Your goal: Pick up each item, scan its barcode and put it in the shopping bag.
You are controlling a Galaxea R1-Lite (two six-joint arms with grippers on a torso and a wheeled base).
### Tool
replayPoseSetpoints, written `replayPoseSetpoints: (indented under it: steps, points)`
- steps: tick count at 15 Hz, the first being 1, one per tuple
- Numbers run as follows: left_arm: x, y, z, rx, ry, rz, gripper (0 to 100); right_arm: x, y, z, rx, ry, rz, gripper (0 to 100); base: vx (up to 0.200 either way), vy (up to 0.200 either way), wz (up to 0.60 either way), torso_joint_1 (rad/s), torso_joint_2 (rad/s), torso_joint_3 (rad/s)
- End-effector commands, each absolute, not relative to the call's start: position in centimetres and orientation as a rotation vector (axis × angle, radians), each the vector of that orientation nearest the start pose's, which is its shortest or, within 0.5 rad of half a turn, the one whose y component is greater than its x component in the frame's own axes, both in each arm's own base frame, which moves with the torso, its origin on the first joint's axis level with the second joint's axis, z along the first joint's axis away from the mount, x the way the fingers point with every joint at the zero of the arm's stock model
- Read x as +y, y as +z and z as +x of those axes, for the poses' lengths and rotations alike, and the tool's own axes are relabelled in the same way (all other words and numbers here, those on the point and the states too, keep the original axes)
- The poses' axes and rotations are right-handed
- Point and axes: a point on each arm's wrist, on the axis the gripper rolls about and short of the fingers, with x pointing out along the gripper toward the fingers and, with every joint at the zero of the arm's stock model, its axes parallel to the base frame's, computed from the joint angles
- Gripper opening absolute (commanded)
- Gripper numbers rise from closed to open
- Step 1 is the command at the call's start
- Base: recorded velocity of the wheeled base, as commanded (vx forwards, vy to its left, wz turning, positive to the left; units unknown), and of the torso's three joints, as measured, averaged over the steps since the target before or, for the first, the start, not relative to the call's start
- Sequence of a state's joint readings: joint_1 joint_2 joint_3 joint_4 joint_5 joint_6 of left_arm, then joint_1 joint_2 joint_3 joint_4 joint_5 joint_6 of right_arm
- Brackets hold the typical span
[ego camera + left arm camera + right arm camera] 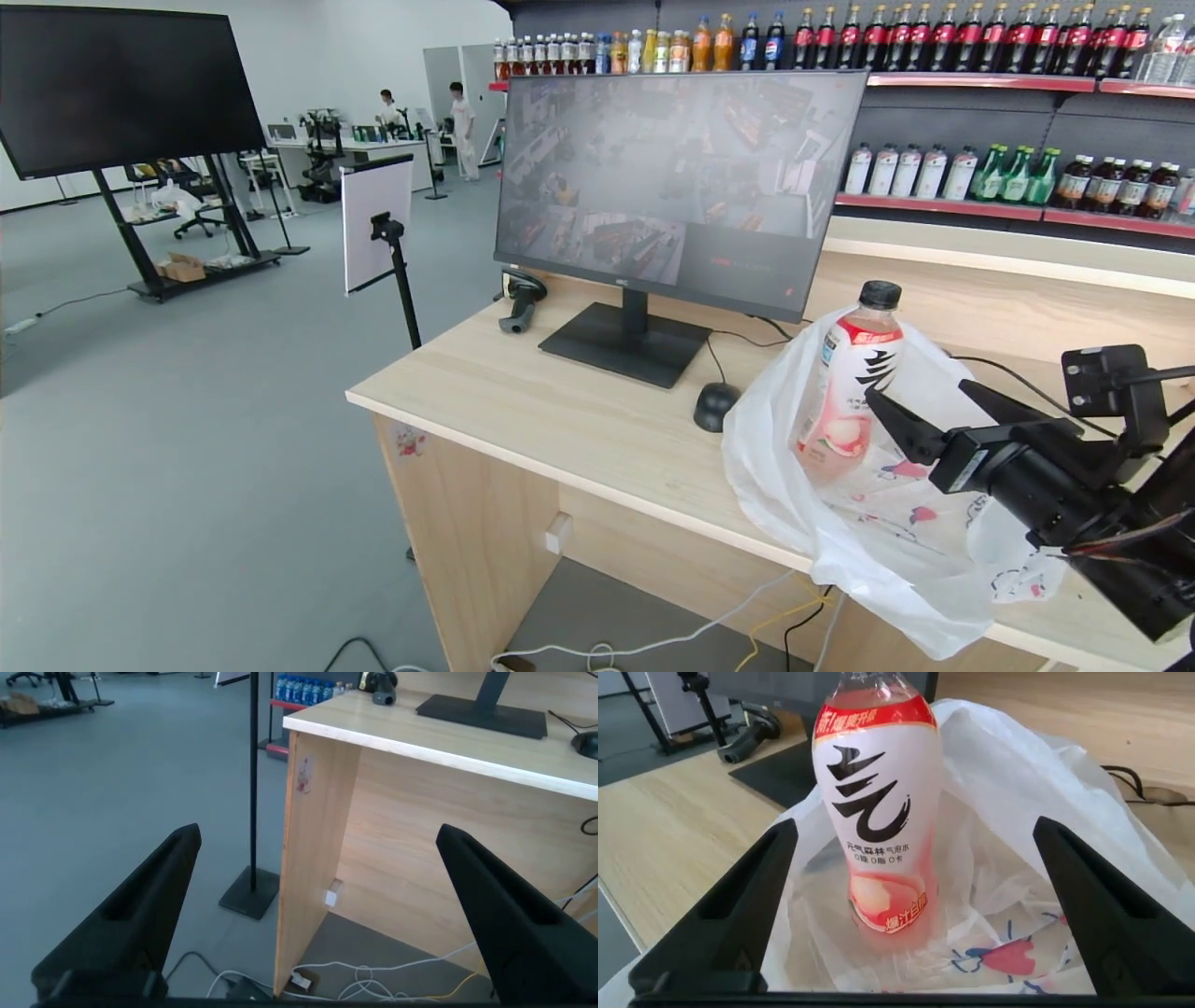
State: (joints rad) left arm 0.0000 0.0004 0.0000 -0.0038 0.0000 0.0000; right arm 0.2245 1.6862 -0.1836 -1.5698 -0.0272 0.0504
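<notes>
The left tool (318, 831) is hanging wide open and empty off the end of the desk (560, 411), while the right tool (915, 392) is gaping empty just before the pink bottle (845, 392), which is standing upright in the white shopping bag (878, 551) on the desk, with the scanner (520, 301) lying farther back.

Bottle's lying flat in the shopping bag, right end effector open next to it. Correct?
No. The bottle stands upright in the shopping bag, as the head and right wrist views show. The right end effector is open next to it, as stated.
</notes>
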Motion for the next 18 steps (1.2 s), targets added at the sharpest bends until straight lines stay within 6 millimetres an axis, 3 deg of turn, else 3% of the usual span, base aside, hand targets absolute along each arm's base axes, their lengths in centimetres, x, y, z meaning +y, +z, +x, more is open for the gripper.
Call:
replayPoseSetpoints:
  steps: [1, 5, 7, 18]
  points:
    - [0.0, 7.6, -2.28, -0.005, 0.0, 0.0, 100, 4.76, 14.57, 21.04, -0.106, 0.2, 0.065, 100, -0.2, 0.0, 0.0, 0.002, 0.0, 0.002]
    - [0.0, 7.6, -2.28, -0.005, 0.0, 0.0, 100, 4.72, 14.47, 21.02, -0.102, 0.199, 0.064, 100, -0.2, 0.0, 0.0, -0.004, 0.01, 0.0]
    - [0.0, 7.6, -2.28, -0.005, 0.0, 0.0, 100, 4.72, 14.44, 21.0, -0.1, 0.199, 0.065, 100, 0.0, 0.0, 0.0, 0.0, 0.0, 0.0]
    - [0.0, 7.6, -2.28, -0.005, 0.0, 0.002, 100, 4.66, 14.28, 21.03, -0.093, 0.196, 0.064, 100, 0.0, 0.0, -0.6, 0.005, 0.0, 0.002]
